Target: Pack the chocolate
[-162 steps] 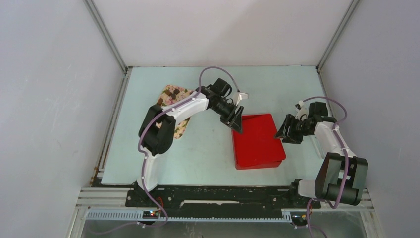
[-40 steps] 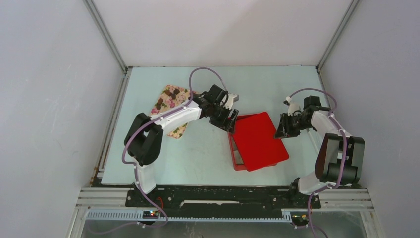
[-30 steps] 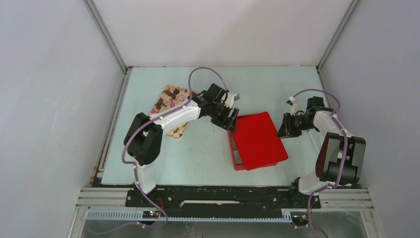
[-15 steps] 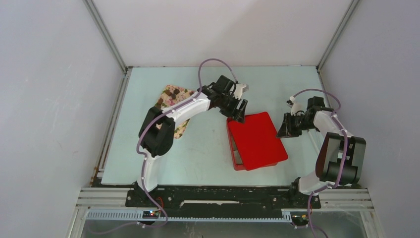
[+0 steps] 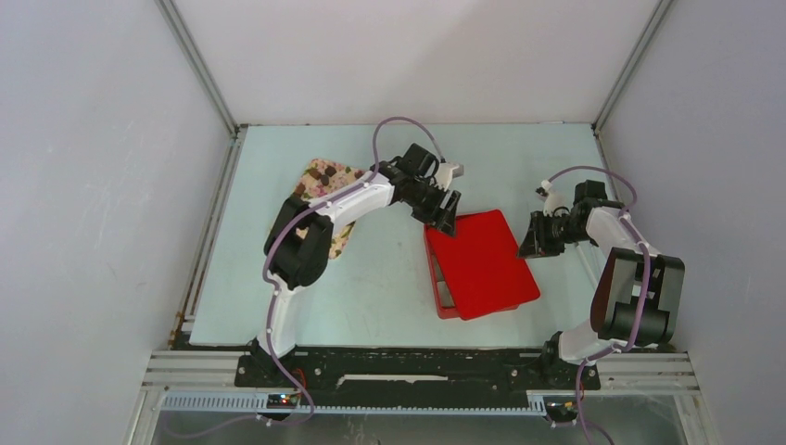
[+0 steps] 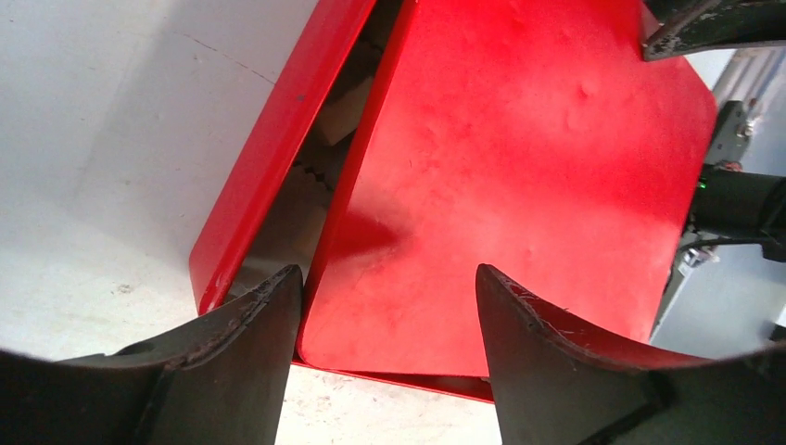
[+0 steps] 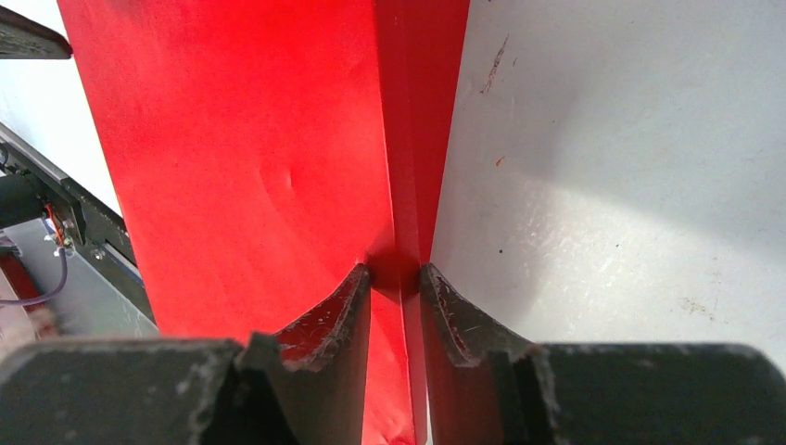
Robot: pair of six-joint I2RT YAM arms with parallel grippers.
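Note:
Several dark chocolate lumps (image 5: 317, 173) lie on a floral cloth (image 5: 335, 236) at the far left, partly hidden by my left arm. A red box (image 5: 436, 276) stands mid-table with its red lid (image 5: 484, 264) lying skewed on it, leaving a gap along the left side. My left gripper (image 5: 447, 215) hovers open over the lid's far-left corner; in the left wrist view its fingers (image 6: 250, 352) straddle the lid (image 6: 519, 167). My right gripper (image 5: 528, 243) is shut on the lid's right edge (image 7: 404, 185), seen pinched between its fingertips (image 7: 352, 297).
Through the gap between lid and box wall (image 6: 278, 158), pale crinkled paper cups (image 6: 320, 185) show inside. Grey walls enclose the pale table (image 5: 389, 297) on three sides. The arm bases sit along the near edge.
My left gripper has moved right and away from the box's left wall to the lid's far-left corner. The right gripper has closed on the lid's right edge; the lid has barely shifted.

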